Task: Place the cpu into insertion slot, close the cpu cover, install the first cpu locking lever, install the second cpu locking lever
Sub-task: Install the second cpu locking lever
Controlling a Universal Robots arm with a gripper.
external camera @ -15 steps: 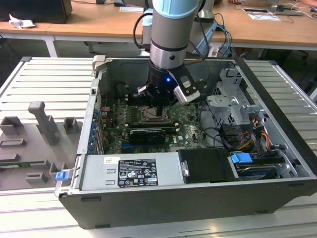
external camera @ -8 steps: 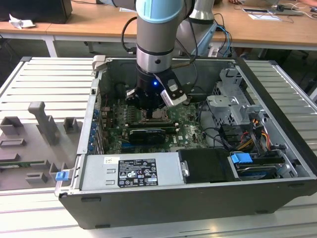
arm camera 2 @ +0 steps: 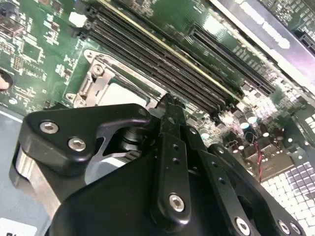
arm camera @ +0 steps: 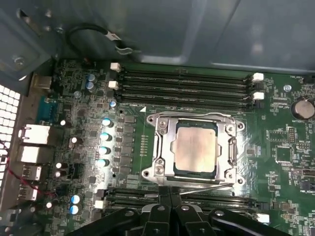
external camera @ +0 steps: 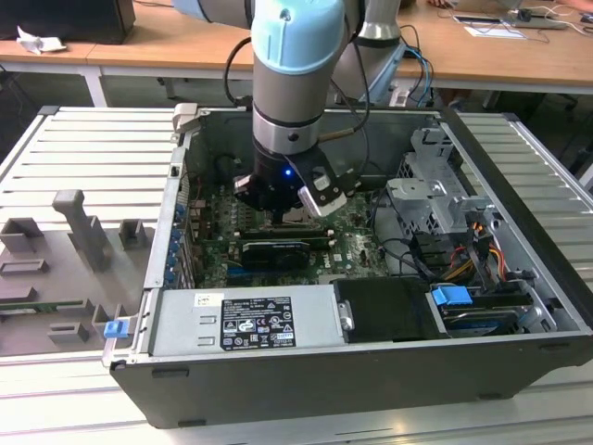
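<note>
Exterior view: the gripper [external camera: 289, 211] hangs low inside the open computer case [external camera: 519, 278], over the green board [external camera: 357, 243] near its middle.

First wrist view: the cpu [arm camera: 196, 148] lies flat in its socket, the cpu cover [arm camera: 231, 147] closed down around it, a thin lever [arm camera: 206, 188] running along the socket edge nearest the gripper. Fingers [arm camera: 166, 202] pinched together, holding nothing, tips just beside that lever. Judgement: the lever step wants a steady downward push and hook under the tab.

Second wrist view: closed fingers [arm camera 2: 170, 115] at the socket edge.
</note>
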